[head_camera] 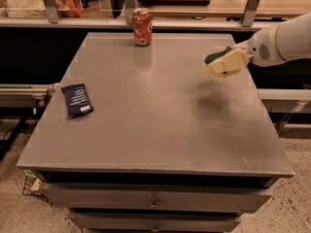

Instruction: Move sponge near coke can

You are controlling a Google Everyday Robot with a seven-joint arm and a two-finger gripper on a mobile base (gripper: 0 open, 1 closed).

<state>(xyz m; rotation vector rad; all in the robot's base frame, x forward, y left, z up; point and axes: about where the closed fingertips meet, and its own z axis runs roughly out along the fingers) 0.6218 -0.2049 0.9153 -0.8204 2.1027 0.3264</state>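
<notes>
Gripper (232,61) hangs over the right side of the table (160,130), fingers clamped on the sponge (217,63), which is clear of the surface with its shadow below. Coke can (142,27) stands upright at the far edge, left of centre, well apart from the sponge. I'd carry far-left at this height, lower beside the can without clipping it, then release; blue packet (77,100) is off the path.

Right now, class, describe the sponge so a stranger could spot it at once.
Start at the grey table and look above its right side, where the robot's tool hangs. The sponge is held in it, off the surface. It is dark green, between the tool's pale yellow fingers, unlike the red can and blue packet.
</notes>
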